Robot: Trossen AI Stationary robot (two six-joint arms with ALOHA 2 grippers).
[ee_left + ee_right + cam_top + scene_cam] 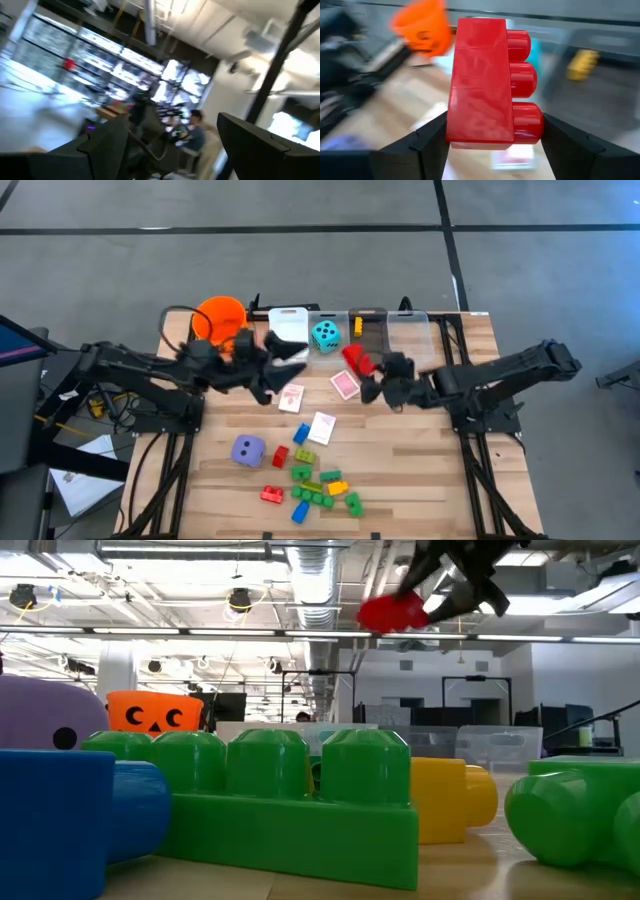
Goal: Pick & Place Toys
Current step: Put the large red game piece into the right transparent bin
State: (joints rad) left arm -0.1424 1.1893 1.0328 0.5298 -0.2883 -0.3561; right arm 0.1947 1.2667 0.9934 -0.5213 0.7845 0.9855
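My right gripper (pixel 370 376) is shut on a red brick (pixel 355 359) with three studs, held high above the table's middle, just in front of the row of bins; the low view shows the red brick (pixel 392 612) well off the table. My left gripper (pixel 290 362) hovers open and empty near the white bin (pixel 288 325), pointing slightly upward; its wrist view shows the left gripper (pixel 170 125) with only the room between its fingers. A teal die (pixel 326 334) lies in a clear bin. A purple die (pixel 248 450), pink-backed cards (pixel 345 385) and several loose bricks (pixel 312 483) lie on the table. My right gripper pinches the red brick's near end (pixel 470 136) between its two fingers, one on the flat long side and one against the studded side (pixel 532 125). The fingers come from the table's right, slanting down. The brick sticks out ahead of them, clear of the table.
An orange bucket (pixel 220 318) stands at the far left, beside the white bin. Bins follow along the far edge, a dark grey one holding a yellow brick (pixel 358 327), another bare (pixel 408 332). Two more cards (pixel 291 398) (pixel 321 427) lie mid-table.
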